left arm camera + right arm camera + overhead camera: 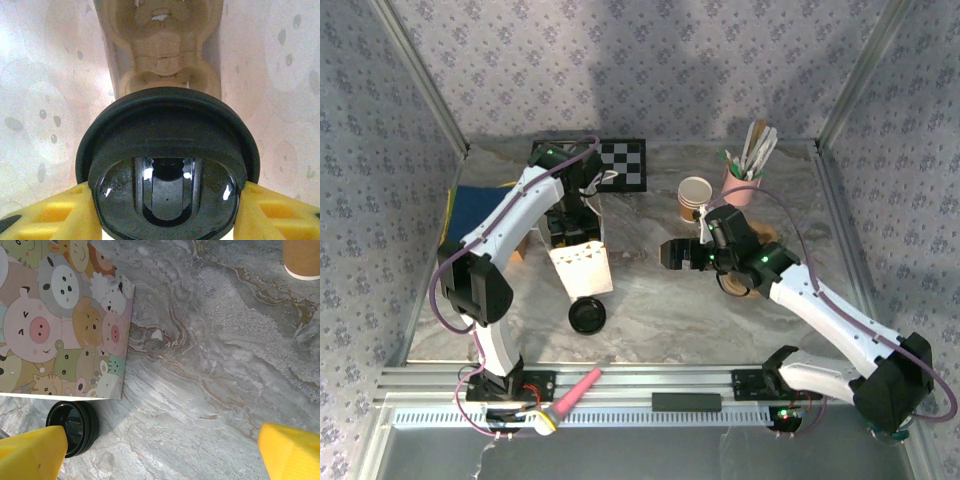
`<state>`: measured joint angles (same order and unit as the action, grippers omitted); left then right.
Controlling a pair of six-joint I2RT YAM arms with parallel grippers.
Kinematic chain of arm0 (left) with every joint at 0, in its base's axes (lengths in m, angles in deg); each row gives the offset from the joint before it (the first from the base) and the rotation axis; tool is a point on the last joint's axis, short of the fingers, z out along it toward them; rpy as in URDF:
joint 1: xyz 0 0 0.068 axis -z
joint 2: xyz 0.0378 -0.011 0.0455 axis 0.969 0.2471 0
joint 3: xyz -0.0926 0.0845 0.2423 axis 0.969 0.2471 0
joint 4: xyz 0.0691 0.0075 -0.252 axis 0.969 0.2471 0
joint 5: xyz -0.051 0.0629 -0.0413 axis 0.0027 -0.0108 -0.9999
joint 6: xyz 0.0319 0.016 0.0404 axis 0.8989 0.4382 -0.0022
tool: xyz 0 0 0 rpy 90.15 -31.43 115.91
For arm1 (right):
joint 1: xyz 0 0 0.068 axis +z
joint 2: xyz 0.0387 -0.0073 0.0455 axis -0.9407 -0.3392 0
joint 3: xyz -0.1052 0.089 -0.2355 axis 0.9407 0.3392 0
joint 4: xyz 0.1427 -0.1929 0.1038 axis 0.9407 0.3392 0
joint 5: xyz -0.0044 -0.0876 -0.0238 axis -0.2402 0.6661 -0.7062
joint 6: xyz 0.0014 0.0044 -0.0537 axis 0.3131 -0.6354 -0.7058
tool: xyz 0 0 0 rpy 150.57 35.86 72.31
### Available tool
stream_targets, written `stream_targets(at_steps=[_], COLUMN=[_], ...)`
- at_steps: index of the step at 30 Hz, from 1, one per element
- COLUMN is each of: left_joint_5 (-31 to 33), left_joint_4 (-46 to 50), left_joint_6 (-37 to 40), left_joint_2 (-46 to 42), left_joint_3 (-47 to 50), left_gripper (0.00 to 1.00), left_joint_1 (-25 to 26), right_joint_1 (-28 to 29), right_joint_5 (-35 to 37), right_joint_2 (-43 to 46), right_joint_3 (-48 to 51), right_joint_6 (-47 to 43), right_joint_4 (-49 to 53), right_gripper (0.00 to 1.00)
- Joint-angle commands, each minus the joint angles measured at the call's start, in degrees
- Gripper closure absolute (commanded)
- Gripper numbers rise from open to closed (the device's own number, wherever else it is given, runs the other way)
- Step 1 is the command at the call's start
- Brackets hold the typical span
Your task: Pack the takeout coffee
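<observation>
The takeout coffee (167, 130) faces the left wrist camera with a black sip lid on it, and the lid hides its paper wall. My left gripper (167, 215) is shut on it, one yellow finger (55, 212) on each side. It hangs inside the paper bag (582, 265), above a tan pulp cup carrier (162, 50) at the bag's bottom. From above, the left gripper (568, 222) reaches into the bag's open top. My right gripper (672, 252) hovers open over bare marble right of the bag, holding nothing.
A loose black lid (588, 316) lies in front of the bag. A stack of brown paper cups (695, 198) and a pink utensil holder (745, 182) stand at the back right. A checkerboard (622, 165) and a blue pad (475, 210) sit behind and to the left.
</observation>
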<state>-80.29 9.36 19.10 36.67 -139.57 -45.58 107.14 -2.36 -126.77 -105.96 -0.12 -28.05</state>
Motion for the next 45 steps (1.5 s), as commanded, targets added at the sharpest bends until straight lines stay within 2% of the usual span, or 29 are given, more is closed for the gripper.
stream_targets(at_steps=[1, 45], left_joint_5=[-0.7, -0.1], left_joint_4=[1.3, -0.8], left_joint_6=[0.5, 1.1], left_joint_2=[-0.7, -0.2], left_joint_3=[-0.2, 1.2], left_gripper=[0.51, 0.51], left_joint_1=[-0.1, -0.1], right_joint_1=[-0.3, -0.5], right_joint_5=[-0.3, -0.3], right_joint_2=[-0.4, -0.7], right_joint_3=[0.0, -0.1], right_joint_6=[0.8, 0.6], right_joint_4=[-0.3, -0.2], right_gripper=[0.00, 0.00])
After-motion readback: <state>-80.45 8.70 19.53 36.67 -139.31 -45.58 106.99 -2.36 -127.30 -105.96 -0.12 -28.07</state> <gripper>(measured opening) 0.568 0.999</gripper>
